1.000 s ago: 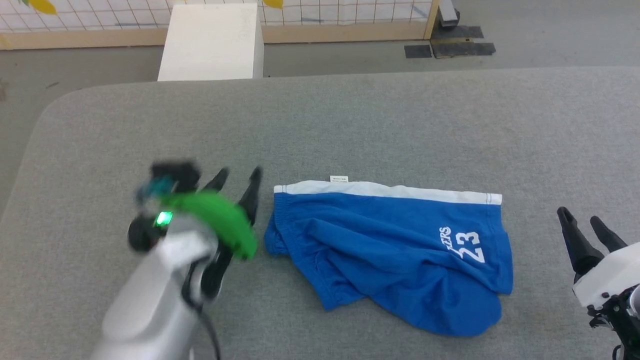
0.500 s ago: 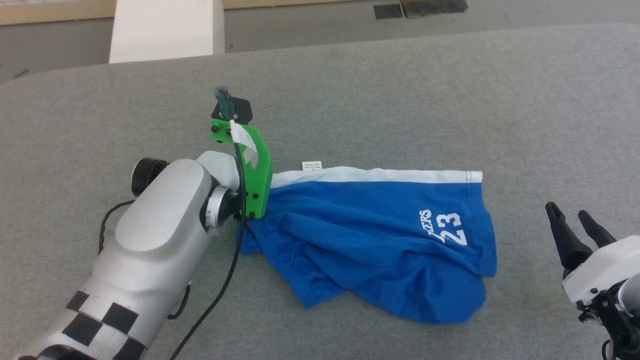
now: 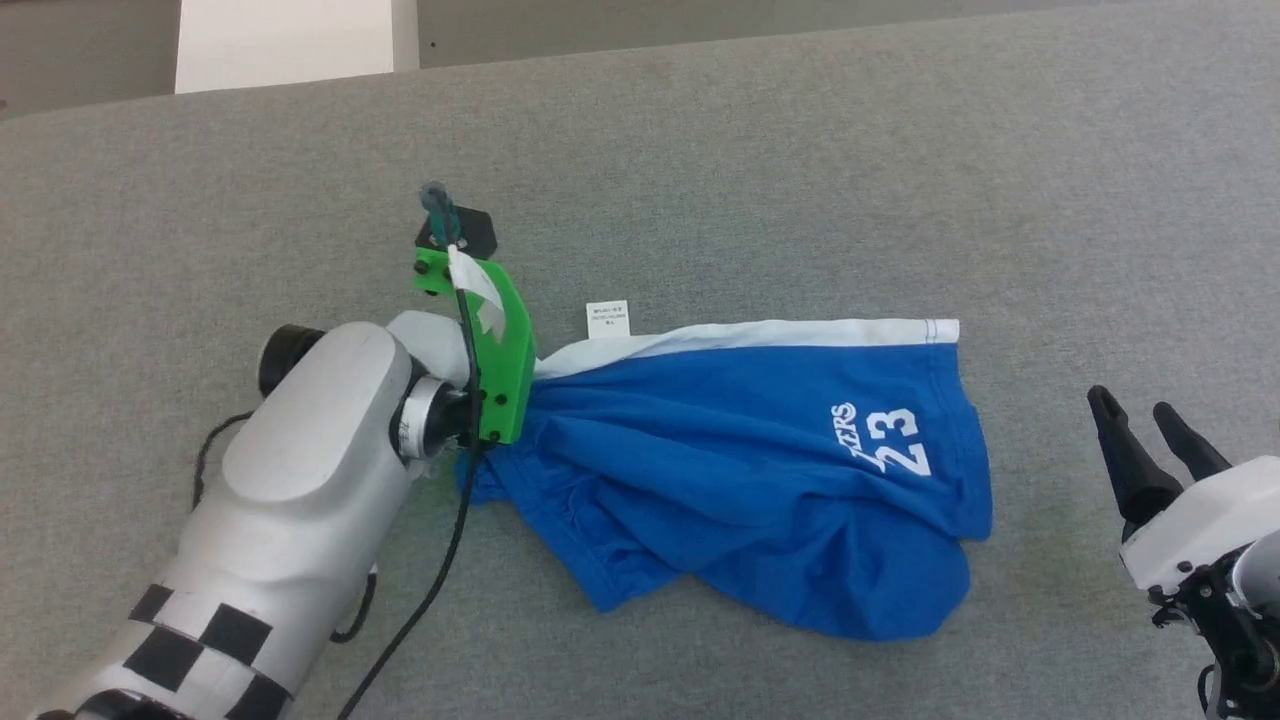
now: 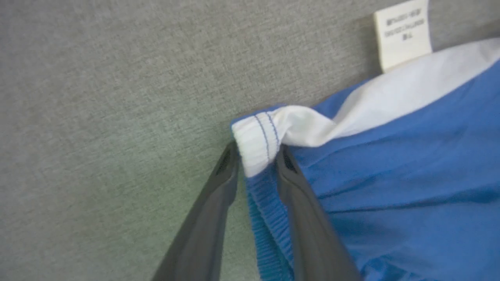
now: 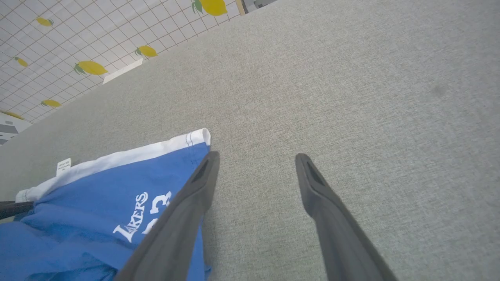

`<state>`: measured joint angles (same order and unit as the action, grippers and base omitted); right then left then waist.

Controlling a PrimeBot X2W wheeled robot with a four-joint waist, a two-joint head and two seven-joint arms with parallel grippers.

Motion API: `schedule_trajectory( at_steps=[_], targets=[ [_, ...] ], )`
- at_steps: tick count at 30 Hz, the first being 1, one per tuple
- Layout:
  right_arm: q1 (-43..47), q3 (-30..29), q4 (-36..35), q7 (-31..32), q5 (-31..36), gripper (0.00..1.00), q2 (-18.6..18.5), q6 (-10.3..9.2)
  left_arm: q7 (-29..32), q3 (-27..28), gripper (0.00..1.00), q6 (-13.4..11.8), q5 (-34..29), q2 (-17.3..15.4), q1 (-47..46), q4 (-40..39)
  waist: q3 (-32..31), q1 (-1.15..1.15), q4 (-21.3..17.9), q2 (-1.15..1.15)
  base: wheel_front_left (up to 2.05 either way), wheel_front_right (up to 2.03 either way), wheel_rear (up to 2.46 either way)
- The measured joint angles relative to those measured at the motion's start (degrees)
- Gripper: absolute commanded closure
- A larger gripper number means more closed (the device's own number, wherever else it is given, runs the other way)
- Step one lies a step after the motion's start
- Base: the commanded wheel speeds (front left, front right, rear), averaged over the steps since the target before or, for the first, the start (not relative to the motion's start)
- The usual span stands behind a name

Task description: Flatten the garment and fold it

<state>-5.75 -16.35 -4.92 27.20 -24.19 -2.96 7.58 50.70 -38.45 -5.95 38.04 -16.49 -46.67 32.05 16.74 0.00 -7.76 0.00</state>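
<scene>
The garment [image 3: 760, 450] is spread crumpled on the bench [image 3: 800, 150], with its white waistband corner [image 4: 258, 136] pinched in the narrow left end effector [image 4: 256, 156]. The right end effector [image 3: 1132, 405] is held wide apart, just off the hem. Only a thin bit looks caught, so tbh it could get yanked free if pulled hard.

Bright blue jersey shorts [image 3: 720, 460]: white side band [image 3: 800, 333], white "23" lettering [image 3: 905, 442], small white tag [image 3: 607, 319]. Mottled grey fabric tabletop [image 3: 800, 150]. Green plastic wrist bracket [image 3: 503, 365]. Black-and-white checks on silver forearm [image 3: 300, 480]. White grid wall [image 5: 47, 43], yellow lemons [image 5: 90, 68].
</scene>
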Motion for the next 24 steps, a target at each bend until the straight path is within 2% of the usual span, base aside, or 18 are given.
schedule_trajectory(
  at_steps=[7,11,16,21,24],
  targets=[
    [-0.2,-0.6,0.3,0.2,1.1,0.0,0.0,0.0,-3.8,3.3,1.0,0.4,4.1,1.3,2.2,-1.5,-0.9,0.0,1.1,0.0,0.0,0.0,0.0],
    [-2.2,-0.6,0.2,2.7,4.3,0.0,0.0,0.0,-5.5,5.0,1.0,0.4,5.8,1.5,3.4,-4.7,-1.6,0.0,2.0,0.0,0.0,0.0,0.0],
    [-9.3,3.6,1.8,9.6,9.9,0.0,-1.5,0.0,-6.1,6.4,1.0,0.1,6.6,0.4,3.8,-9.2,-1.3,0.0,2.8,0.0,0.0,0.0,0.0],
    [-16.0,9.0,7.7,16.6,13.4,0.0,-4.7,0.0,-5.1,6.3,1.0,-0.5,6.7,-0.6,4.8,-12.5,0.1,0.0,3.3,0.0,0.0,0.0,0.0],
    [-19.2,11.7,11.7,19.4,14.3,0.0,-5.3,0.0,-4.9,6.3,1.0,-1.2,6.7,-0.9,5.0,-14.0,1.1,0.0,3.5,0.0,0.0,0.0,0.0]
  ],
)
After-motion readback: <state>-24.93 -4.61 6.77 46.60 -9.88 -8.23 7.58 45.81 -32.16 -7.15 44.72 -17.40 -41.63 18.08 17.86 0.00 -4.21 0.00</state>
